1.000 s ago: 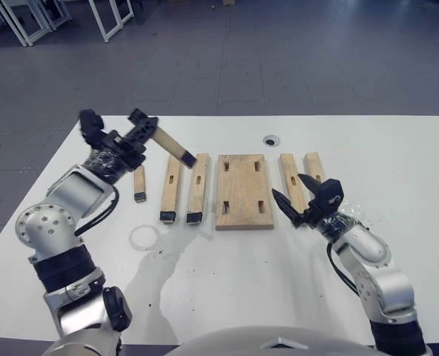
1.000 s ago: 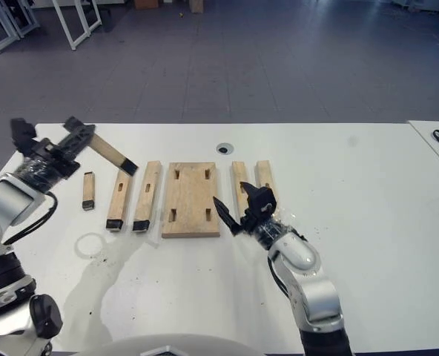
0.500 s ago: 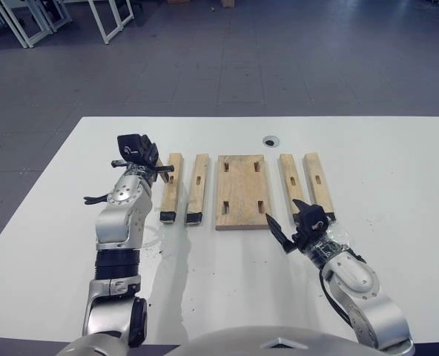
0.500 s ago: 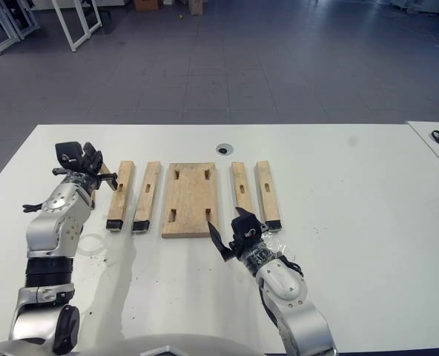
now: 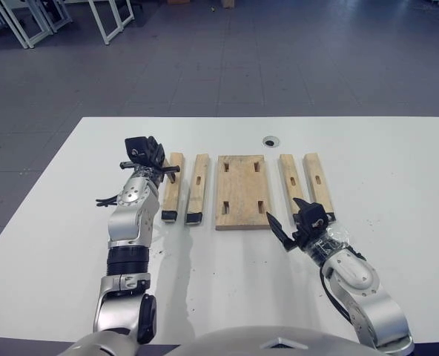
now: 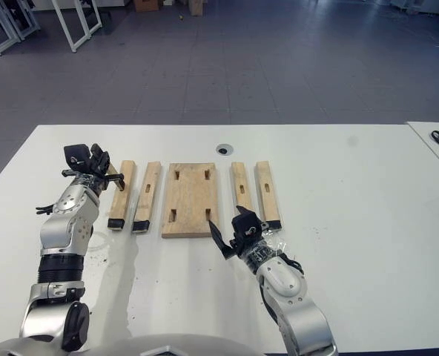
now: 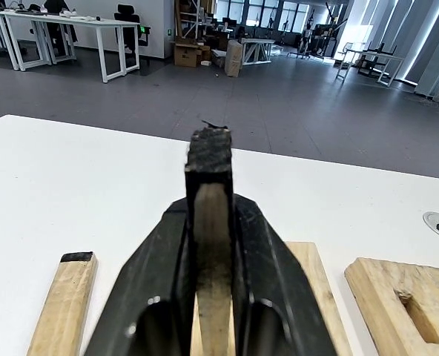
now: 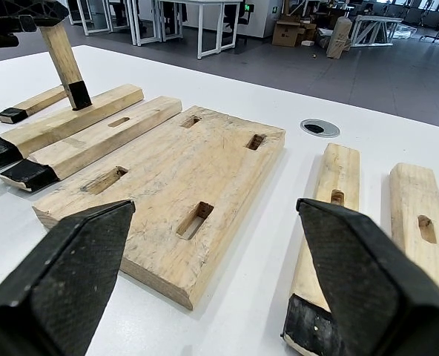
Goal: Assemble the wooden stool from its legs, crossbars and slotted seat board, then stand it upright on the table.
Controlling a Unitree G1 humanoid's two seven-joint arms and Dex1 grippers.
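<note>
A: Where is the seat board?

B: The flat rectangular wooden seat board with four slots (image 5: 242, 190) lies in the middle of the white surface (image 5: 397, 170). Long wooden legs with black ends lie parallel on both sides of it: the outer left leg (image 5: 171, 187), the inner left leg (image 5: 198, 188), the inner right leg (image 5: 289, 182) and the outer right leg (image 5: 317, 185).

A: And the grippers?

B: The left gripper (image 5: 147, 154) is clamped on a short wooden crossbar with a black end (image 8: 62, 52). The crossbar is tilted, with its black end down on the far part of the outer left leg; it seems to touch it. A second short crossbar (image 8: 27, 104) lies flat just beside that leg. The right gripper (image 5: 280, 210) is spread wide, holds nothing, and is near the seat board's near right corner.
</note>
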